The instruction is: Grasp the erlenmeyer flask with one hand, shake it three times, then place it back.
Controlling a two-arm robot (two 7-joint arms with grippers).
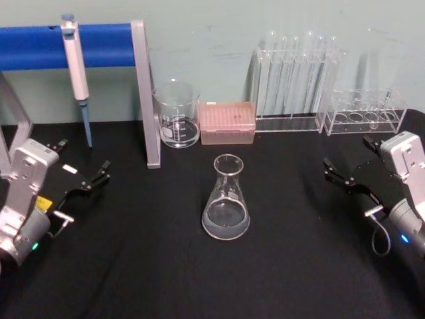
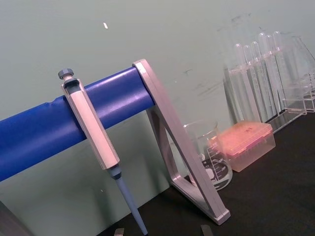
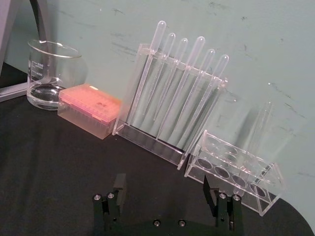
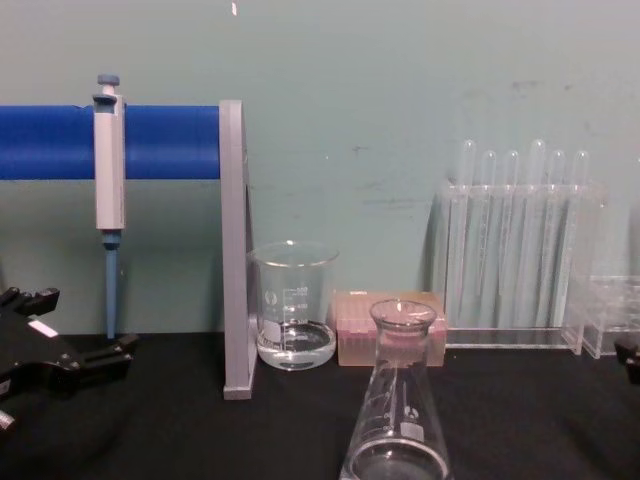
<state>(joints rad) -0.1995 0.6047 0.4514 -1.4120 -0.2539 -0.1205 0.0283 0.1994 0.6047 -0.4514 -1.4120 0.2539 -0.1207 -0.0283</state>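
The erlenmeyer flask (image 1: 226,199) stands upright on the black table in the middle, with a little clear liquid in its base; the chest view shows it close and low (image 4: 398,410). My left gripper (image 1: 83,158) rests open at the table's left, well away from the flask, with nothing between its fingers (image 4: 85,322). My right gripper (image 1: 346,153) sits open at the table's right, equally far from the flask. In the right wrist view its fingers (image 3: 118,186) stand wide apart and empty. Neither gripper touches the flask.
Behind the flask stand a glass beaker (image 1: 176,114) with water, a pink tip box (image 1: 227,122), a clear rack of upside-down test tubes and a clear tube rack (image 1: 364,111). A pipettor (image 1: 76,66) hangs on a blue bar with a grey post (image 1: 149,100) at back left.
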